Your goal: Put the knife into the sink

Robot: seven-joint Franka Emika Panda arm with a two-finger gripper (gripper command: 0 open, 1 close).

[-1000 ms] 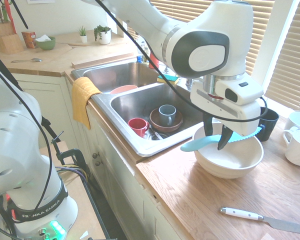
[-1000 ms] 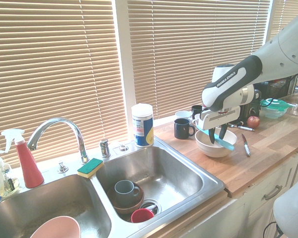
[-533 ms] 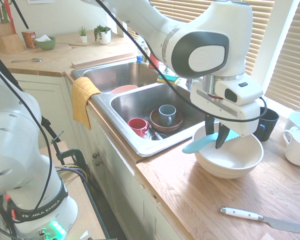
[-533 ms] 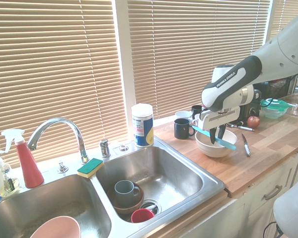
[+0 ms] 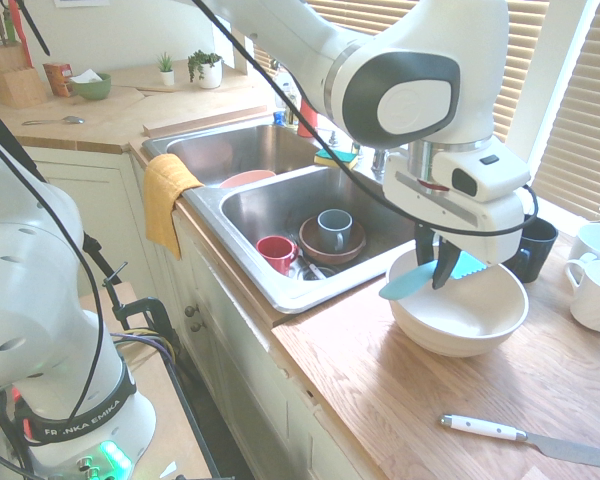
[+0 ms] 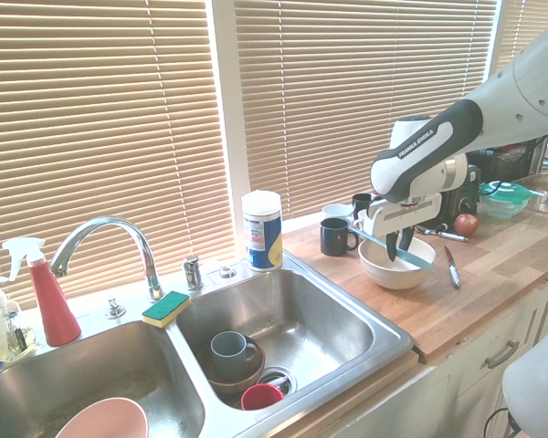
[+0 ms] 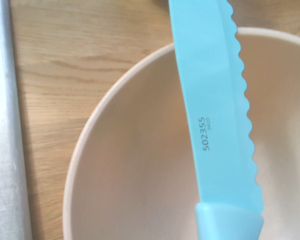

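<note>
Two fingers, one turquoise knife to lift clear

Between my two dark fingers [image 5: 442,270] I am clasping the all-turquoise plastic knife with the scalloped edge [image 5: 406,284], which lies across the mouth of the round cream bowl [image 5: 455,338], right beside the double-basin stainless steel sink [image 5: 208,200]. I judge this to be the lift: I should keep the squeeze firm, since the flat blade could pivot, and rise straight until both ends clear the rim, so the bowl isn't dragged. Then I should swing over the nearer basin and lower the knife before letting go, minding the crockery.

My count: two basins. In the nearer, one blue-grey mug [image 6: 228,354], one red mug [image 6: 261,395] and one brown bowl [image 5: 352,252]; in the other, one pink rounded dish [image 6: 105,422]. On the counter, one white-handled metal knife [image 5: 483,428], two black mugs and two white mugs [image 5: 597,295]. Beside the faucet, one green-and-yellow sponge [image 6: 166,308].
</note>
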